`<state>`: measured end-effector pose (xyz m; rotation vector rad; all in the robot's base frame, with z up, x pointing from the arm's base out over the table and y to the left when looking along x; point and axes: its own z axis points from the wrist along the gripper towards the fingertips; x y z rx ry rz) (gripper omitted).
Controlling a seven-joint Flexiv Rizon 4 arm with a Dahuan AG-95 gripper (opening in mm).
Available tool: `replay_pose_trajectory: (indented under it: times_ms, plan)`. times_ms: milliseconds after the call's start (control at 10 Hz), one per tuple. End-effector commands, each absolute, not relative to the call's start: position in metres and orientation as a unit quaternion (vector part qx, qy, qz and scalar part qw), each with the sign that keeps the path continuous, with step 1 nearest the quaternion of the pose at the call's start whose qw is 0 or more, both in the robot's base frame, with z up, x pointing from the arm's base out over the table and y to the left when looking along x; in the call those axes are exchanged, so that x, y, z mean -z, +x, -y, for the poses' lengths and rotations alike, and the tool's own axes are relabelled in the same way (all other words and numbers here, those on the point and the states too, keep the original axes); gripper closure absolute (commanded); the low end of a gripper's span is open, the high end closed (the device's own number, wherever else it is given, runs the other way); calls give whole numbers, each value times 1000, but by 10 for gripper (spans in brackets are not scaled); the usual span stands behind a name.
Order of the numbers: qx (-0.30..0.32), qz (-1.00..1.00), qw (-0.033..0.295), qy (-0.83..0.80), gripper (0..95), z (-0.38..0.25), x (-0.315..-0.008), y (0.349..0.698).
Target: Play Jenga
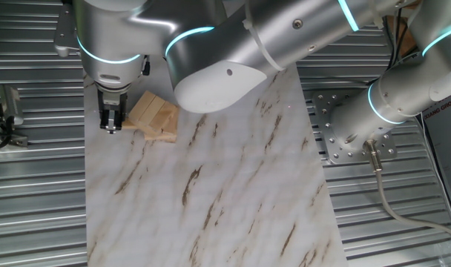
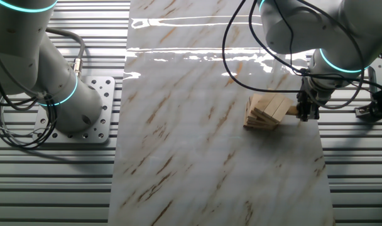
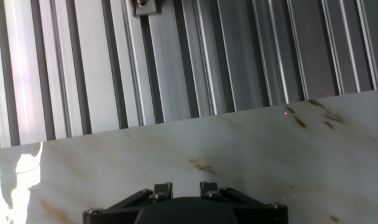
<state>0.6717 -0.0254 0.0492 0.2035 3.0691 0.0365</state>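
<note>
Looks like a robotics lab / test bench. Tabletop (image 1: 33,185) is ribbed aluminium extrusion w/ a marble-print sheet (image 1: 211,193) laid over it. Silver robot arm (image 1: 300,30) w/ cyan light rings, second arm base bolted to a drilled mounting plate (image 2: 97,110), loose cables (image 2: 15,125) alongside.

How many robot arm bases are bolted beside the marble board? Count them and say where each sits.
1. The base on its bolted plate stands on the ribbed metal table beside the marble board, on the long edge opposite the Jenga stack. Others may be out of frame.
</note>
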Motion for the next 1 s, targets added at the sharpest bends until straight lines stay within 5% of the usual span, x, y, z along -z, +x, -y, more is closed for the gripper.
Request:
replay_pose_trajectory:
  times_ms: [100, 1000]
  plan:
    - [-11, -997, 33, 66, 950, 25, -49, 673]
    - [-10, -997, 36, 66, 950, 25, -49, 676]
